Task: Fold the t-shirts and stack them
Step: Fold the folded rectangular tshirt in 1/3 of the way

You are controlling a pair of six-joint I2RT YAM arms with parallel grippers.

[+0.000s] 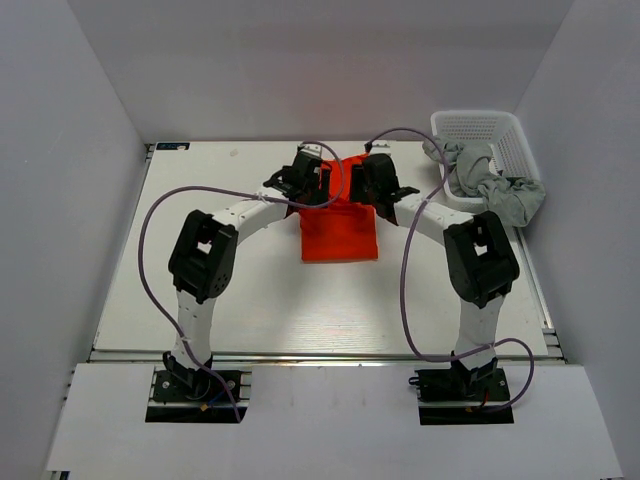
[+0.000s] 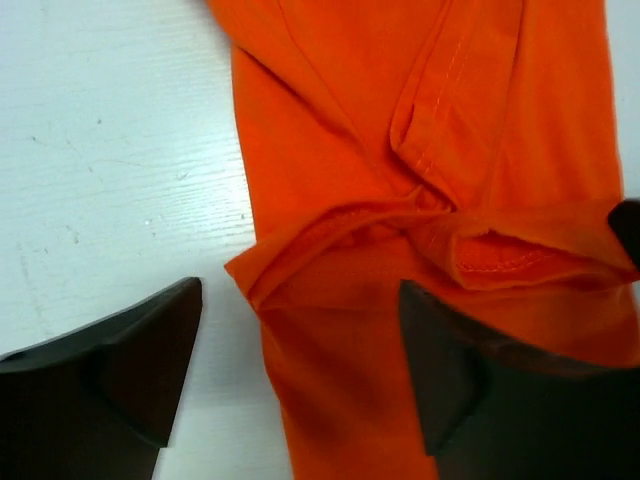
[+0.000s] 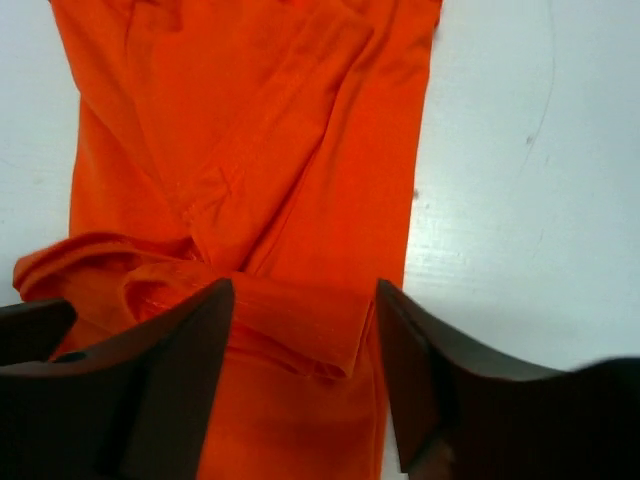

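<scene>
The orange-red t-shirt (image 1: 340, 232) lies partly folded, long and narrow, on the white table, its far end bunched between my two grippers. My left gripper (image 1: 305, 183) hangs open over the shirt's left edge (image 2: 400, 200); one finger (image 2: 130, 370) is over bare table, the other (image 2: 460, 370) over cloth. My right gripper (image 1: 378, 183) hangs open over the shirt's right edge (image 3: 260, 150), and a folded flap lies between its fingers (image 3: 170, 380). Neither holds cloth. Pale grey t-shirts (image 1: 490, 185) spill out of the basket at the far right.
The white lattice basket (image 1: 490, 130) stands at the table's far right corner, against the right wall. White walls close in the table at the back and both sides. Purple cables loop above both arms.
</scene>
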